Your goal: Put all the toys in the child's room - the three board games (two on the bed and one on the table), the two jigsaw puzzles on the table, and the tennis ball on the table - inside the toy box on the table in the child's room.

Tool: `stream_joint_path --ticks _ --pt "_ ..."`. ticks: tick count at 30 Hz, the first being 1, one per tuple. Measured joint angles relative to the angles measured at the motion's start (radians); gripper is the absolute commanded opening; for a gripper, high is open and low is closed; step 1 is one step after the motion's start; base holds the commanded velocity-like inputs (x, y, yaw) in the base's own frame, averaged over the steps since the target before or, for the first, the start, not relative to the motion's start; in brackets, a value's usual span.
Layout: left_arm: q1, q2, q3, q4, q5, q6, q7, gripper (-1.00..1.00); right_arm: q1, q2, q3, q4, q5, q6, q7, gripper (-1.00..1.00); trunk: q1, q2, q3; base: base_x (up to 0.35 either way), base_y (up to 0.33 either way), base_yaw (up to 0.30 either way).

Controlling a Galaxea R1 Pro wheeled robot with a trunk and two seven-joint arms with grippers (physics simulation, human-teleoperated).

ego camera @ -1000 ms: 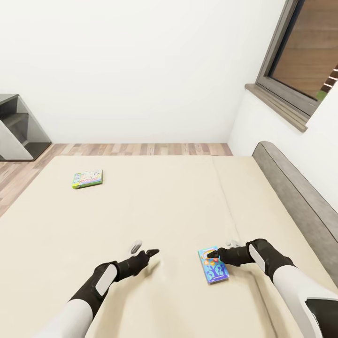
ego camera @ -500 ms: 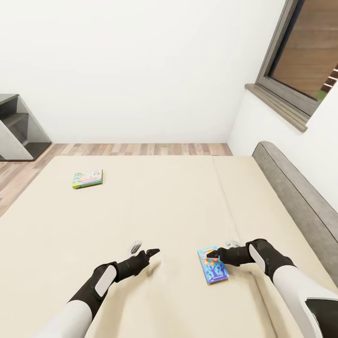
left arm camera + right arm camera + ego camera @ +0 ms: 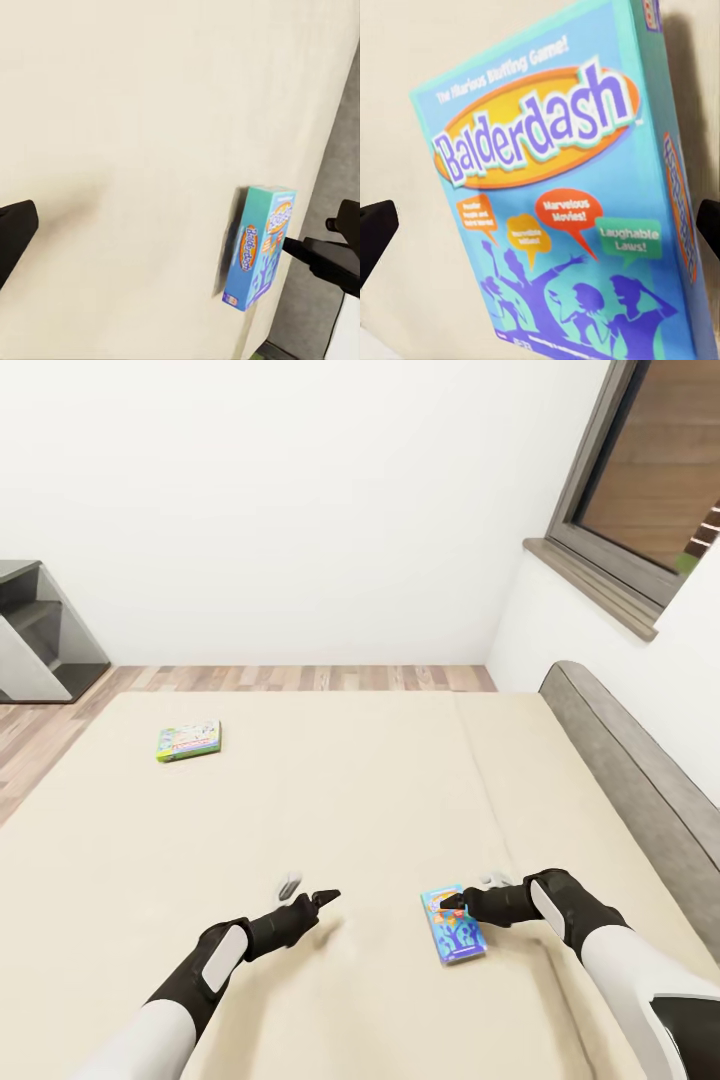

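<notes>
A blue Balderdash board game [image 3: 454,926] is held just above the cream mattress of the bed [image 3: 350,800], near its front right. My right gripper [image 3: 470,892] holds the box near its far end, between its widely set fingers. The right wrist view has the box lid [image 3: 562,217] close up between the spread fingertips [image 3: 375,234]. My left gripper [image 3: 307,890] hovers open over bare mattress, left of the box. In the left wrist view the box [image 3: 259,247] is beside a right finger [image 3: 322,255]. A second board game [image 3: 188,741], green-edged, lies far left on the bed.
A grey padded headboard [image 3: 625,760] runs along the bed's right side under a window sill [image 3: 590,585]. A dark grey stepped shelf unit [image 3: 40,630] stands at the far left on the wood plank floor [image 3: 300,678]. White walls close off the back.
</notes>
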State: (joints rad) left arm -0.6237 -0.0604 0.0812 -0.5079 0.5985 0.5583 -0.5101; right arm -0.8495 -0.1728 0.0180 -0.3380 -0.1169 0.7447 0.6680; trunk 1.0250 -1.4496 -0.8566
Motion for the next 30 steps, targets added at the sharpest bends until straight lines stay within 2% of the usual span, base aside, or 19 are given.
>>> stream_joint_path --ticks 17,30 --pt "0.0 0.0 0.0 0.0 -0.001 0.0 -0.001 1.0 0.0 0.0 0.0 0.0 0.001 0.002 -0.001 1.0 0.0 0.0 0.0 0.0 0.191 0.0" --pt "0.0 0.0 0.0 0.0 -0.001 0.0 -0.001 1.0 0.0 -0.001 0.0 0.0 0.0 0.003 0.0 1.0 0.0 0.0 0.0 0.0 0.049 0.0"
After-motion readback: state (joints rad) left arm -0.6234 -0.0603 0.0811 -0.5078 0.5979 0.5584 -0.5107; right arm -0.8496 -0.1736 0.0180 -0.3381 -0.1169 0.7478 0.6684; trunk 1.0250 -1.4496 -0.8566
